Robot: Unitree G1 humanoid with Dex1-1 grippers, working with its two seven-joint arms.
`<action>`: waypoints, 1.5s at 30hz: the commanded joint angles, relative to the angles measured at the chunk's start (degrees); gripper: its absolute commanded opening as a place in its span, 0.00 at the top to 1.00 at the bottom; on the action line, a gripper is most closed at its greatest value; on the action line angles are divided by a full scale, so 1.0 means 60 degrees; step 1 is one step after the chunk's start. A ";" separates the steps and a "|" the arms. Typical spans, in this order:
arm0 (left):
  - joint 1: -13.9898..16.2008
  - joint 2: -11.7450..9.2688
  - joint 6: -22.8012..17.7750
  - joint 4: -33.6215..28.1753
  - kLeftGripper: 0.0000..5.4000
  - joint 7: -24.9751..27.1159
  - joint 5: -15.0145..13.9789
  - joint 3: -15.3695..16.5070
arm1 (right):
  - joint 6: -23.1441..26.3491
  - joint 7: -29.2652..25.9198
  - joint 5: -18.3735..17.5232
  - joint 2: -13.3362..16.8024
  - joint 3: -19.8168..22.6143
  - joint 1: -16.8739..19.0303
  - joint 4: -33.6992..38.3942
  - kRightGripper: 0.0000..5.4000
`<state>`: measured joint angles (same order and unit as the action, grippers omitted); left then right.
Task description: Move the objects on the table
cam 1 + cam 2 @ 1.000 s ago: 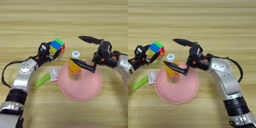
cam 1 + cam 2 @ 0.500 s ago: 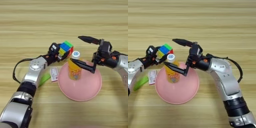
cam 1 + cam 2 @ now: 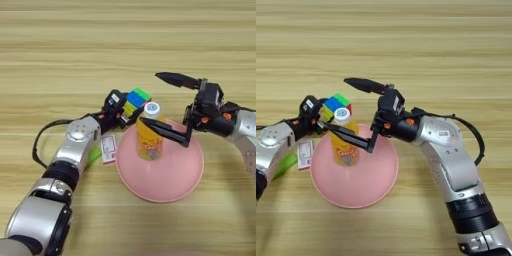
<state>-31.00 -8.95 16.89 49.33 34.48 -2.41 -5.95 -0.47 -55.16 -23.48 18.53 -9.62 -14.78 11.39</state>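
On the wood-grain table (image 3: 60,45), the left pincer (image 3: 121,107) clamps the puzzle cube (image 3: 135,100) toward the pink plate (image 3: 175,185); the right pincer (image 3: 167,102) gapes wide around the orange-drink bottle (image 3: 149,140).

Using the pink plate (image 3: 170,187) as my landmark: my left arm covers most of the lime-green block (image 3: 93,155) just off the plate's left rim, so only a sliver shows. The label card (image 3: 108,149) beside that rim has print too small to read. My left gripper (image 3: 121,111), at the plate's far-left edge, has its fingers on either side of the puzzle cube (image 3: 135,101). My right gripper's lower finger (image 3: 167,132) crosses the orange-drink bottle (image 3: 149,142) standing on the plate, hiding part of its shoulder. My right forearm runs off the left eye view's right edge.
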 commanded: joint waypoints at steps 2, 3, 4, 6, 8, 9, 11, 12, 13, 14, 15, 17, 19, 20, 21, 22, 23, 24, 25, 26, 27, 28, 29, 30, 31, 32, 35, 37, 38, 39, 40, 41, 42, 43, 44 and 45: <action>-0.0294 0.0045 0.0174 0.0279 0.35 0.0001 0.0231 -0.0066 | 0.0057 0.0042 -0.0036 0.0005 -0.0042 0.0009 0.0092 0.00; -0.0301 0.0047 0.0190 0.0302 0.33 -0.0008 0.0245 -0.0065 | 0.0054 0.0042 -0.0037 0.0003 -0.0042 0.0015 0.0090 0.00; -0.0303 0.0043 0.0213 0.0312 0.31 -0.0030 0.0271 -0.0067 | 0.0051 0.0042 -0.0036 0.0001 -0.0043 0.0020 0.0091 0.00; -0.0305 0.0041 0.0253 0.0331 0.27 -0.0054 0.0318 -0.0055 | 0.0049 0.0051 -0.0033 -0.0010 -0.0049 0.0029 0.0092 0.00; -0.0306 0.0047 0.0301 0.0349 0.23 -0.0066 0.0337 -0.0031 | 0.0045 0.0054 -0.0031 -0.0019 -0.0053 0.0034 0.0089 0.00; -0.0304 0.0050 0.0323 0.0353 0.21 -0.0075 0.0340 -0.0022 | 0.0043 0.0054 -0.0032 -0.0022 -0.0053 0.0037 0.0088 0.00; -0.0301 0.0052 0.0360 0.0352 0.18 -0.0095 0.0343 -0.0012 | 0.0041 0.0053 -0.0033 -0.0026 -0.0053 0.0041 0.0086 0.00; -0.0289 0.0053 0.0376 0.0321 0.16 -0.0104 0.0341 -0.0010 | 0.0038 0.0049 -0.0035 -0.0027 -0.0052 0.0046 0.0086 0.00; -0.0277 0.0055 0.0385 0.0291 0.16 -0.0107 0.0337 -0.0009 | 0.0034 0.0046 -0.0035 -0.0031 -0.0051 0.0046 0.0077 0.00; -0.0260 0.0057 0.0393 0.0257 0.12 -0.0108 0.0336 -0.0011 | 0.0030 0.0046 -0.0033 -0.0034 -0.0051 0.0047 0.0070 0.00; -0.0251 0.0057 0.0415 0.0236 0.09 -0.0117 0.0336 -0.0010 | 0.0030 0.0046 -0.0029 -0.0038 -0.0050 0.0047 0.0062 0.00; -0.0220 0.0046 0.0464 0.0149 0.07 -0.0154 0.0334 0.0002 | 0.0025 0.0044 -0.0024 -0.0046 -0.0048 0.0047 0.0051 0.00; -0.0153 0.0033 0.0505 -0.0024 0.01 -0.0151 0.0298 0.0018 | 0.0016 0.0044 -0.0021 -0.0051 -0.0046 0.0054 0.0050 0.00; -0.0113 0.0027 0.0516 -0.0124 0.01 -0.0149 0.0277 0.0029 | 0.0011 0.0045 -0.0021 -0.0052 -0.0044 0.0059 0.0051 0.00; -0.0048 0.0010 0.0538 -0.0258 0.01 -0.0138 0.0266 0.0028 | 0.0003 0.0046 -0.0016 -0.0058 -0.0045 0.0059 0.0041 0.00; 0.0032 -0.0017 0.0568 -0.0399 0.01 -0.0146 0.0289 0.0008 | -0.0005 0.0046 -0.0014 -0.0061 -0.0045 0.0059 0.0035 0.00; 0.0107 -0.0037 0.0578 -0.0528 0.01 -0.0154 0.0301 -0.0003 | -0.0011 0.0046 -0.0012 -0.0064 -0.0045 0.0060 0.0030 0.00; 0.0194 -0.0058 0.0575 -0.0678 0.01 -0.0154 0.0292 0.0001 | -0.0015 0.0044 -0.0012 -0.0066 -0.0045 0.0062 0.0030 0.00; 0.0289 -0.0095 0.0578 -0.0833 0.01 -0.0157 0.0275 0.0021 | -0.0020 0.0044 -0.0008 -0.0068 -0.0046 0.0060 0.0024 0.00; 0.0400 -0.0141 0.0573 -0.1019 0.01 -0.0147 0.0246 0.0046 | -0.0022 0.0044 -0.0004 -0.0068 -0.0047 0.0059 0.0022 0.00; 0.0506 -0.0185 0.0572 -0.1197 0.01 -0.0131 0.0215 0.0071 | -0.0028 0.0043 0.0002 -0.0071 -0.0048 0.0055 0.0012 0.00; 0.0609 -0.0227 0.0586 -0.1367 0.01 -0.0109 0.0185 0.0093 | -0.0031 0.0045 0.0006 -0.0073 -0.0048 0.0052 0.0006 0.00; 0.0779 -0.0297 0.0575 -0.1655 0.01 -0.0058 0.0131 0.0116 | -0.0034 0.0045 0.0007 -0.0075 -0.0048 0.0052 0.0005 0.00; 0.0933 -0.0365 0.0571 -0.1908 0.01 -0.0029 0.0088 0.0136 | -0.0039 0.0046 0.0011 -0.0079 -0.0047 0.0050 -0.0002 0.00; 0.1133 -0.0454 0.0535 -0.2228 0.01 0.0008 0.0020 0.0181 | -0.0041 0.0046 0.0011 -0.0082 -0.0045 0.0047 -0.0006 0.00; 0.1361 -0.0557 0.0512 -0.2537 0.01 0.0024 -0.0035 0.0241 | -0.0046 0.0046 0.0013 -0.0084 -0.0042 0.0044 -0.0012 0.00; 0.1988 -0.0801 0.0358 -0.3291 0.01 0.0011 -0.0140 0.0376 | -0.0068 0.0027 0.0013 -0.0087 -0.0030 0.0028 -0.0048 0.00; 0.2426 -0.0985 0.0225 -0.3715 0.01 -0.0015 -0.0208 0.0484 | -0.0079 0.0012 0.0007 -0.0080 -0.0015 0.0015 -0.0072 0.00; 0.2608 -0.1048 0.0140 -0.3913 0.01 -0.0010 -0.0260 0.0544 | -0.0084 0.0008 0.0007 -0.0077 -0.0009 0.0011 -0.0078 0.00; 0.2760 -0.1099 0.0073 -0.4083 0.01 0.0004 -0.0311 0.0590 | -0.0085 0.0003 0.0006 -0.0074 -0.0003 0.0006 -0.0084 0.00; 0.2913 -0.1149 0.0016 -0.4259 0.01 0.0027 -0.0354 0.0620 | -0.0085 0.0001 0.0004 -0.0071 0.0001 0.0004 -0.0087 0.00; 0.3054 -0.1198 -0.0035 -0.4426 0.01 0.0045 -0.0391 0.0636 | -0.0084 -0.0003 0.0003 -0.0067 0.0006 0.0001 -0.0089 0.00; 0.3186 -0.1243 -0.0090 -0.4583 0.01 0.0065 -0.0425 0.0653 | -0.0084 -0.0007 0.0001 -0.0064 0.0009 0.0000 -0.0091 0.00; 0.3340 -0.1299 -0.0171 -0.4768 0.01 0.0102 -0.0487 0.0672 | -0.0084 -0.0010 -0.0001 -0.0062 0.0012 -0.0001 -0.0092 0.00; 0.3558 -0.1395 -0.0295 -0.4992 0.01 0.0246 -0.0609 0.0674 | -0.0079 -0.0016 -0.0012 -0.0057 0.0020 -0.0005 -0.0091 0.00; 0.3765 -0.1493 -0.0409 -0.5199 0.01 0.0412 -0.0716 0.0659 | -0.0077 -0.0022 -0.0018 -0.0052 0.0026 -0.0009 -0.0092 0.00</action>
<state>-11.15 -16.17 16.33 21.23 35.03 -5.27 -2.15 -0.67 -55.24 -23.49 17.86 -9.70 -14.34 10.88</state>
